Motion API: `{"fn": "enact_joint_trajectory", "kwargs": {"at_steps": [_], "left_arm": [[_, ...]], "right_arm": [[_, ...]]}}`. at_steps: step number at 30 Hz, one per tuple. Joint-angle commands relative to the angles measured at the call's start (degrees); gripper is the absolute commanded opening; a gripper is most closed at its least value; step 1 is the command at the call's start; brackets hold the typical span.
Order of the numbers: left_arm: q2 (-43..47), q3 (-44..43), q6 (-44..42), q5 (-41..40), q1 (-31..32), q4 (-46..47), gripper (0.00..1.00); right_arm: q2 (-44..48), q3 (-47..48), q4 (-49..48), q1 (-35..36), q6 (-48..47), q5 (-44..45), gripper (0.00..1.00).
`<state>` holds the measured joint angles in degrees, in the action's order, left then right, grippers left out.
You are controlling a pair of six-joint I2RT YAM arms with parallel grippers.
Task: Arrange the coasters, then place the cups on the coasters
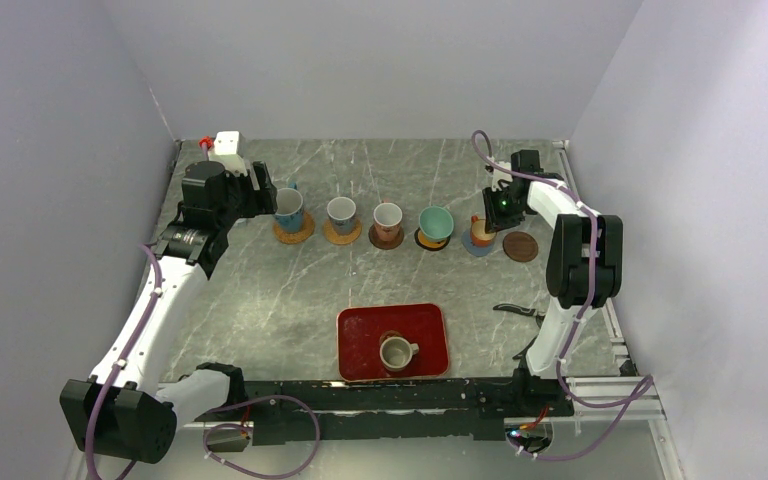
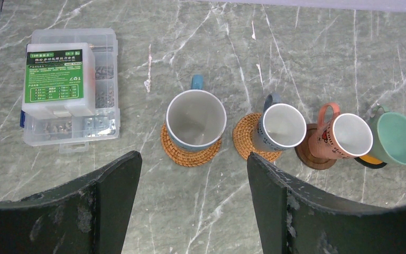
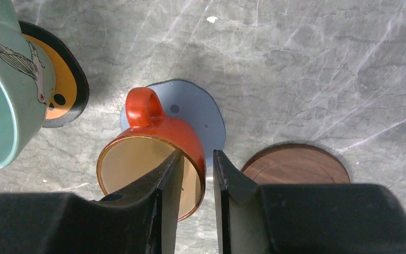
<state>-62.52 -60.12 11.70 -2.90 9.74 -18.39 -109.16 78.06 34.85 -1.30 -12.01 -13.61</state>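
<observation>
1. Beyond the red tray [image 1: 355, 325], a row of cups [image 1: 388, 218] stands on coasters [image 1: 342, 234] — the orange cup [image 3: 153, 137] on the blue-grey coaster [image 3: 201, 111], far right of the tray.
2. The right gripper [image 3: 196, 157] straddles the orange cup's rim, jaws slack — released.
3. The left gripper [image 2: 193, 156] hangs wide open and empty over the light blue cup [image 2: 195, 119], far left of the tray.
4. A brown coaster [image 1: 520, 246] lies bare at the row's right end; a grey-olive cup [image 1: 396, 352] sits on the tray.
</observation>
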Motion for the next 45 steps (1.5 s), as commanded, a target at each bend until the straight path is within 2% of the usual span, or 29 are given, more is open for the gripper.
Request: {"fn": "enact_joint_trajectory", "kwargs": {"at_steps": [1,11,15,18,23,27,31,34,40,42,45], "left_arm": [[0.5,-1.3,-0.5,0.0,0.2,0.8,0.79],[0.9,-0.9,-0.4,-0.1,0.2,1.2,0.79],[2.0,-0.8,-0.1,0.1,0.2,1.4,0.79],[2.3,-0.6,0.2,0.7,0.2,1.8,0.79],[2.1,-1.0,0.3,0.9,0.2,1.4,0.79],[2.3,-1.1,0.2,0.5,0.2,1.2,0.79],[2.5,-1.3,0.5,1.2,0.2,1.1,0.79],[2.8,-1.3,0.8,1.6,0.3,1.1,0.79],[3.2,-1.3,1.0,1.7,1.1,1.2,0.80],[3.4,-1.2,1.1,1.8,1.4,1.3,0.80],[3.7,-1.2,1.1,1.8,1.9,1.3,0.80]], "right_arm": [[3.8,0.4,-1.3,0.3,-0.1,-0.3,0.31],[17.2,-5.9,-7.9,0.4,4.4,2.7,0.38],[25.0,-8.2,-9.1,3.6,10.1,7.5,0.41],[31.0,-9.5,-6.6,9.1,16.1,12.2,0.41],[37.8,-12.1,-1.2,22.1,23.6,14.0,0.44],[42.4,-18.6,-1.5,31.5,39.2,7.8,0.44],[48.7,-25.4,-3.5,40.9,55.8,12.3,0.43],[52.5,-29.4,-4.1,46.0,64.5,16.2,0.42],[52.2,-34.5,-0.6,57.3,79.6,20.4,0.39],[51.1,-34.6,0.8,63.1,83.4,23.5,0.39],[48.6,-33.5,4.4,67.5,86.5,27.2,0.41]]}}
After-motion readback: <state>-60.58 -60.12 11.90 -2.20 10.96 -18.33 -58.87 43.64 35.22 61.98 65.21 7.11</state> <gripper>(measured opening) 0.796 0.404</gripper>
